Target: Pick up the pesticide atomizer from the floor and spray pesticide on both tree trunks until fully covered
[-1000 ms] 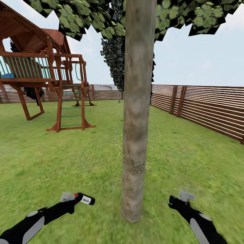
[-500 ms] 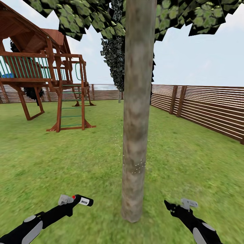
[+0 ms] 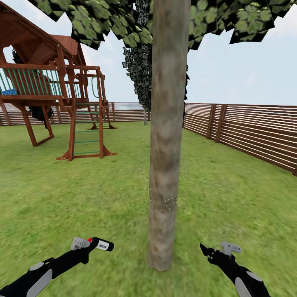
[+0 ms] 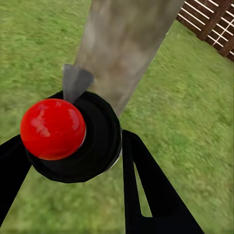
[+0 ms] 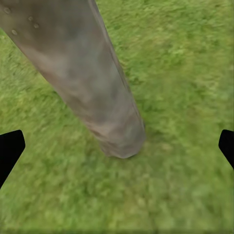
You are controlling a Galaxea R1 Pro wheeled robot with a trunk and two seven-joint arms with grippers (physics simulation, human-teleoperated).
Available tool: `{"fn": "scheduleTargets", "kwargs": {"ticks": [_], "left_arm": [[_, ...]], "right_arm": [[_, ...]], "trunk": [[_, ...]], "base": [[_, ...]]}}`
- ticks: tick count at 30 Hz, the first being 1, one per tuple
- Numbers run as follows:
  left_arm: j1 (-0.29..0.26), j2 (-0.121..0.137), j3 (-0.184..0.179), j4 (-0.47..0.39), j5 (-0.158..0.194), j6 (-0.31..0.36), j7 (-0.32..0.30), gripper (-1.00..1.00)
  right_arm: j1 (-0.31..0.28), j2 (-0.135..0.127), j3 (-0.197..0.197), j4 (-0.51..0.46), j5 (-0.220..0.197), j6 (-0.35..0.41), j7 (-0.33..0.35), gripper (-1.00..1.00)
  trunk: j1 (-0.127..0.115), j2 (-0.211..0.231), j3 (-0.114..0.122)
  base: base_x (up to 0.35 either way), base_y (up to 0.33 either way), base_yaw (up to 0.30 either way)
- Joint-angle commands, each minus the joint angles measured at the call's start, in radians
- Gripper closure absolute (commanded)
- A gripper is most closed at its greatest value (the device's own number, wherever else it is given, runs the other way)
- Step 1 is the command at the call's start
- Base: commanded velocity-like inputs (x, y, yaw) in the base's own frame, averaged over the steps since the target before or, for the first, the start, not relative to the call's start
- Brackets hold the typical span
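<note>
A thick grey-brown tree trunk (image 3: 167, 144) rises straight ahead from the garden lawn, with its leaf canopy (image 3: 107, 20) overhead. Small white specks (image 3: 165, 204) dot its lower part. My left gripper (image 3: 84, 248) is low at the left, shut on the pesticide atomizer (image 3: 102, 244), a black can with a red cap that points toward the trunk. The left wrist view shows the red cap (image 4: 52, 127) between the black fingers (image 4: 146, 195), with the trunk (image 4: 122, 44) just beyond. My right gripper (image 3: 209, 250) is low to the right of the trunk, open and empty. The right wrist view shows the trunk base (image 5: 117, 141).
A wooden playset (image 3: 53, 95) with a green ladder stands at the back left. A brown slat fence (image 3: 247, 132) runs along the right and across the far end. A dark narrow tree (image 3: 138, 70) stands behind the trunk. Grass (image 3: 231, 198) spreads on all sides.
Since a second ago both arms have dropped slightly, and the right gripper has shifted a little left toward the trunk. Over the last half second nothing has moved.
</note>
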Motion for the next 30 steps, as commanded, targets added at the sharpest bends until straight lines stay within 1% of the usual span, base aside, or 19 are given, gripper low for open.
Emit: {"fn": "scheduleTargets", "kwargs": {"ticks": [1, 17, 23, 25, 27, 28, 29, 30], "left_arm": [[-0.002, 0.001, -0.008, 0.0, 0.008, -0.007, -0.001, 1.0], [-0.002, 0.0, -0.01, 0.0, 0.004, -0.007, -0.001, 1.0], [-0.002, 0.0, -0.009, 0.008, 0.002, -0.007, 0.009, 1.0], [0.001, 0.0, -0.009, 0.064, 0.002, -0.012, 0.019, 1.0], [0.003, 0.0, -0.008, 0.154, 0.003, -0.033, 0.033, 1.0], [0.003, 0.0, -0.008, 0.177, 0.003, -0.038, 0.037, 1.0], [0.004, 0.0, -0.007, 0.239, 0.002, -0.051, 0.054, 1.0], [0.004, 0.0, -0.008, 0.259, 0.002, -0.053, 0.063, 1.0]], "right_arm": [[-0.001, -0.001, 0.001, -0.001, -0.006, 0.004, 0.0, -1.0], [-0.001, 0.0, 0.001, -0.001, -0.006, 0.003, -0.003, -1.0], [-0.001, 0.002, -0.001, 0.0, -0.007, 0.004, -0.01, -1.0], [-0.001, 0.003, -0.003, 0.005, -0.007, 0.003, -0.014, -1.0], [-0.001, 0.003, -0.006, 0.039, -0.007, -0.018, -0.019, -1.0], [-0.001, 0.003, -0.007, 0.054, -0.007, -0.028, -0.019, -1.0], [-0.001, 0.003, -0.008, 0.115, -0.008, -0.068, -0.02, -1.0], [-0.001, 0.003, -0.009, 0.139, -0.008, -0.082, -0.02, -1.0]], "trunk": [[0.001, -0.002, -0.002], [0.001, -0.002, -0.002], [0.001, -0.002, -0.002], [0.001, -0.002, -0.002], [0.001, -0.002, -0.002], [0.001, -0.002, -0.002], [0.001, -0.002, -0.002], [0.001, -0.002, -0.002]], "base": [[0.0, 0.0, 0.0], [0.0, 0.0, 0.0], [0.0, 0.0, 0.0], [0.0, 0.0, 0.0], [0.0, 0.0, 0.0], [0.0, 0.0, 0.0], [0.0, 0.0, 0.0], [0.0, 0.0, 0.0]]}}
